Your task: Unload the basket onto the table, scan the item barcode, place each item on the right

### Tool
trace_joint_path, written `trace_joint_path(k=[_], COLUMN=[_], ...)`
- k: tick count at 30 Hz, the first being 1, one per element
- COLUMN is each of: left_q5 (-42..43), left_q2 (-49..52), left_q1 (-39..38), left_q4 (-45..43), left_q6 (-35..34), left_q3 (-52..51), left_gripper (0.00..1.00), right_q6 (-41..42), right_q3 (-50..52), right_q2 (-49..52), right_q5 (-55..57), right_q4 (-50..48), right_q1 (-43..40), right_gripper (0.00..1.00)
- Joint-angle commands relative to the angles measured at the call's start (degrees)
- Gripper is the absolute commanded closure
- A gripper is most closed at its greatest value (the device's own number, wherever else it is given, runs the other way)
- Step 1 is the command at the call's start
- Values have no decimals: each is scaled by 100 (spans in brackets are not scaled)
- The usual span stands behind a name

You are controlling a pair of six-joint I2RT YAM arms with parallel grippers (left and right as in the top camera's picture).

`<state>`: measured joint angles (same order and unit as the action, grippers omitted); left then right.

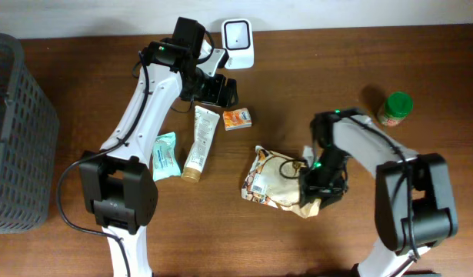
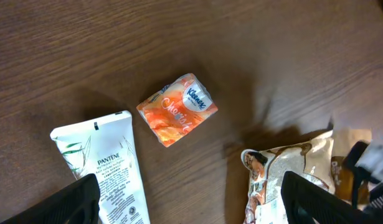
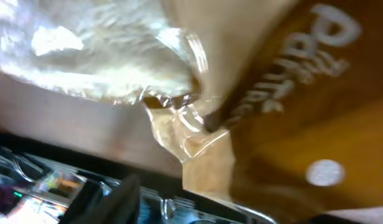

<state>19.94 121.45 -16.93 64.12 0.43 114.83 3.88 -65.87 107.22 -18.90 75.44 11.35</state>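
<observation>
The right gripper [image 1: 317, 192] sits low over one corner of the snack bag [image 1: 273, 183]. The overhead view hides the fingertips and the wrist view is a blur of packaging, so I cannot tell whether the jaws are clamped on that corner or merely parted around it. The bag is crumpled, its end at the right gripper lifted off the table [image 1: 359, 46]. Its long axis runs on a slant from the corner under this gripper away toward the left arm's side, ending at a far edge that carries a pale printed patch too small to read. From the right wrist, brown film with white lettering and a clear crinkled window fills nearly everything. The left gripper [image 1: 218, 92] hangs well apart from the bag, just beside the white scanner [image 1: 238, 42]. Its fingers [image 2: 73, 202] are spread wide with nothing between them. Below those fingers lie an orange Kleenex pack [image 2: 177, 109] and a white Pantene tube [image 2: 110, 168]. The near end of the bag shows beside the other finger.
</observation>
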Motion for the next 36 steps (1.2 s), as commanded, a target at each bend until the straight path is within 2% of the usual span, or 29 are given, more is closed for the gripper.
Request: trace_joint_path(k=[1, 4, 6, 9, 11, 12, 17, 19, 23, 29, 32, 34, 35, 36], left_q5=[-39, -136, -271, -286, -282, -282, -284, -284, -286, -284, -284, -284, -284, -284], left_q2=[50, 50, 50, 50, 50, 50, 50, 50, 50, 50, 50, 50, 50, 50], left_q1=[4, 11, 11, 11, 11, 11, 13, 72, 107, 107, 107, 107, 107, 107], left_q4=[-13, -28, -46, -70, -92, -96, -98, -149, -216, -243, -260, -282, -286, -286], left_q6=[28, 28, 28, 28, 26, 26, -13, -391, -625, -625, -625, -625, -625, -625], left_q3=[-44, -44, -44, -44, -44, -44, -44, -44, -44, -44, -44, -44, -44, -44], left_gripper=[9, 9, 9, 9, 9, 8, 8, 8, 9, 9, 9, 8, 8, 8], right_q6=[-63, -76, -437, -835, -973, -1078, -2437, -2900, -3685, -4120, -4118, -4118, -4111, -4089], right_q3=[-376, -955, -1545, -2269, -2522, -2516, -2487, -2483, -2479, -2479, -2476, -2468, -2409, -2352], right_q2=[-48, -120, -122, -122, -120, -120, 284, 791, 1381, 2072, 2299, 2378, 2433, 2437], right_q5=[101, 487, 776, 973, 968, 931, 52, -87, -723, -1189, -1386, -1467, -1539, -1543], right_q4=[94, 245, 413, 413, -4, -225, -787, -903, -815, -828, -800, -752, -734, -737], right_q1=[94, 17, 13, 4, -31, -46, -50, -52, -57, -81, -164, -195, -201, -201], right_gripper=[50, 51, 50, 40, 28, 27, 27, 28, 29, 29, 35, 43, 54, 59])
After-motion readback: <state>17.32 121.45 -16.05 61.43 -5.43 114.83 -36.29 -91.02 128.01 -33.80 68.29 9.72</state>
